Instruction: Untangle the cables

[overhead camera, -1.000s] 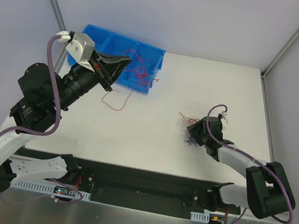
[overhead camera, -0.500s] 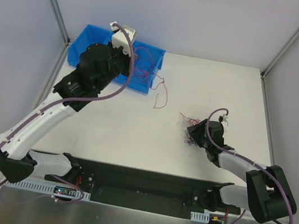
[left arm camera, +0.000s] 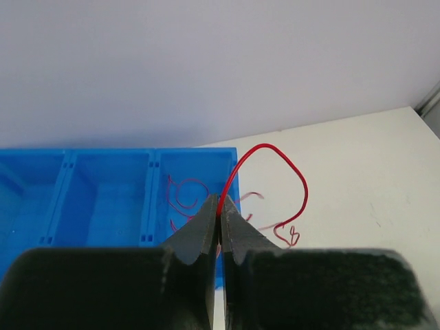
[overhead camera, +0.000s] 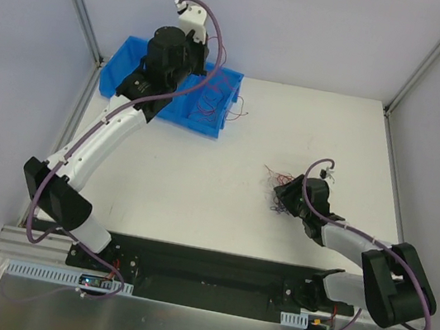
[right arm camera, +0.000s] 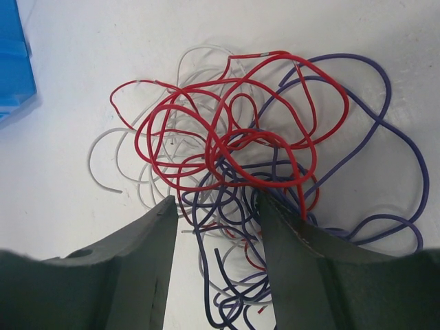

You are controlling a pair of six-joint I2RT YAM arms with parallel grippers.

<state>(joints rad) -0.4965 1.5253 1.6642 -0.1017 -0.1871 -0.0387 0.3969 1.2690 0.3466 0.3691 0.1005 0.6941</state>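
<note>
Tangle first, since it's the closest thing to the arm bases: a small knot of curly cables, red, white and dark purple, sitting on the white counter over on the right half. The right gripper is down low right at it, jaws apart, not clamped on anything. In the right wrist view the near strands of the knot run into the gap between the two fingers, mostly purple with a bit of red and white. One red loop passes right by the edge of the right-hand finger, and I can't tell if it actually touches. White strands spill out to the left of the pile, and a big purple loop swings out to the right.

Further back, the left arm reaches to the far left corner, where the blue bin sits on the counter. The left gripper is squeezed together on one red cable, pinched right at the fingertips. From the pinch the cable arcs up and over to the right, then curls back down to a small kinked end above the counter, just beside the bin's right wall.

A few more thin reddish cables lie in the rightmost compartment of the bin. The other compartments visible in the left wrist view only show blue plastic.
</note>
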